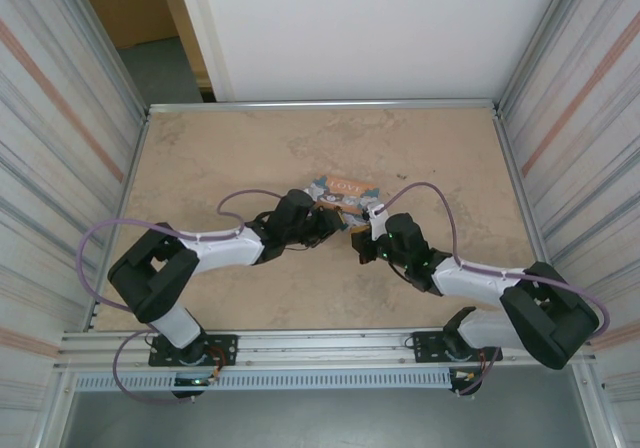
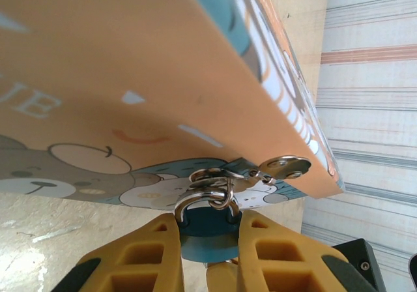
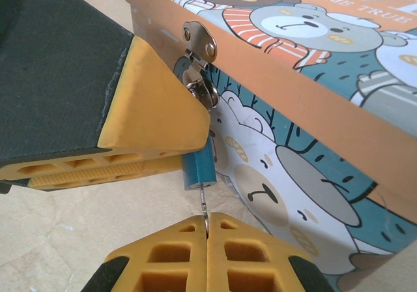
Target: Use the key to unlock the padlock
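Note:
The padlock has a small blue body and a silvery shackle hooked through the hasp ring of the cartoon "LOVE" box. My left gripper is shut on the blue body, one yellow finger on each side. In the right wrist view the padlock hangs below the hasp, beside the left gripper's fingers. My right gripper is shut on the thin silvery key. The key's blade points up and meets the underside of the padlock body. From above, both grippers meet at the box's near side.
The box sits on the beige table, about mid-table. Metal rails and striped walls close in the table on the left and right. The arms' purple cables loop over the near part of the table.

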Motion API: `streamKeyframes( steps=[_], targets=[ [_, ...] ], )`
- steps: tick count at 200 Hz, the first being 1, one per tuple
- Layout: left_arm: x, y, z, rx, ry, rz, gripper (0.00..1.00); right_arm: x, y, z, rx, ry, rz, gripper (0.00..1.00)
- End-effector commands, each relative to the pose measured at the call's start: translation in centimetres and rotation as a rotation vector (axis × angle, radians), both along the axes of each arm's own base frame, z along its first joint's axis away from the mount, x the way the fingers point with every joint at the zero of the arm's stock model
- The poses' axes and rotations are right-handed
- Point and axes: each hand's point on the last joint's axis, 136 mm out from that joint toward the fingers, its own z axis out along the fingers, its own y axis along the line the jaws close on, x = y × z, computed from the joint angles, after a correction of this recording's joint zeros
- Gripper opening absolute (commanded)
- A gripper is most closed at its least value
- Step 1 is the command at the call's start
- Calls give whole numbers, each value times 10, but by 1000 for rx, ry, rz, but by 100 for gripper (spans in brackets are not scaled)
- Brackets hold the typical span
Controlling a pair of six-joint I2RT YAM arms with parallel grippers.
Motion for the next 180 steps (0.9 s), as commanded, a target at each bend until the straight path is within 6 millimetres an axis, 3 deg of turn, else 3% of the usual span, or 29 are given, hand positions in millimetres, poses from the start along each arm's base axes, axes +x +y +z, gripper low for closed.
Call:
streamKeyframes(
  steps=[1,44,123,142,180],
  targets=[
    [-22,-18,6,-32,25,-89,10,10,13,51,145,-111,14,0],
    [-29,-22,-4,-20,46,-94,10,20,25,74,189,-157,36,0],
    [-36,-30,-23,-22,83,-102,10,37,48,99,230,-196,88,0],
    [-36,-29,-27,-22,87,-93,10,36,50,88,219,-163,92,0],
    [-35,-28,-40,-15,107,-84,10,26,37,30,153,-26,56,0]
  ],
)
